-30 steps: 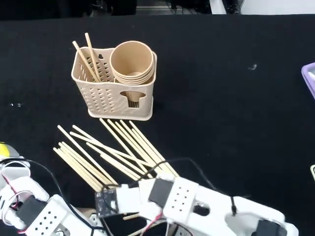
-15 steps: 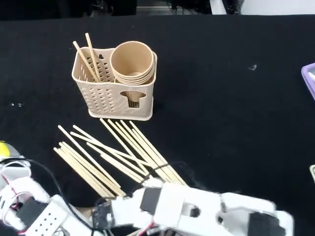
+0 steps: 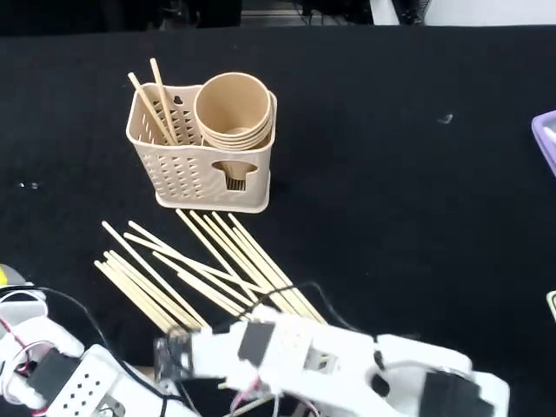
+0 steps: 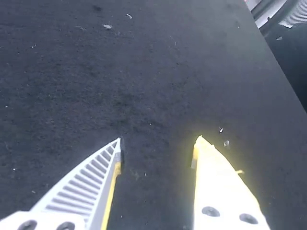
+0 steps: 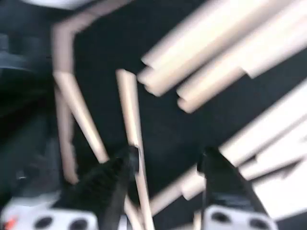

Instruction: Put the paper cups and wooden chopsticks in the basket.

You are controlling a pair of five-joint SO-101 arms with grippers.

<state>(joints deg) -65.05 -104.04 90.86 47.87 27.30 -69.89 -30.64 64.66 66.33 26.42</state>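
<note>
A beige slotted basket [image 3: 198,165] stands at the back left of the black table, holding a stack of paper cups [image 3: 233,109] and two upright wooden chopsticks [image 3: 158,97]. Several loose chopsticks [image 3: 204,274] lie fanned out in front of it. The white right arm [image 3: 304,352] lies across their near ends. Its gripper [image 5: 168,160] is open low over the loose chopsticks [image 5: 206,72], with one thin stick [image 5: 129,115] beside one black finger [image 5: 112,179]. My left gripper [image 4: 158,143] is open over bare black cloth, holding nothing; its arm [image 3: 61,382] sits at the near left corner.
A purple object [image 3: 546,139] shows at the right edge. Cables [image 3: 287,291] run over the right arm and the near chopstick ends. Open black table [image 3: 417,200] stretches to the right of the basket.
The right arm has shifted left along the table's near edge, over the near ends of the loose chopsticks. The left arm has shifted slightly left; the basket and cups are unchanged.
</note>
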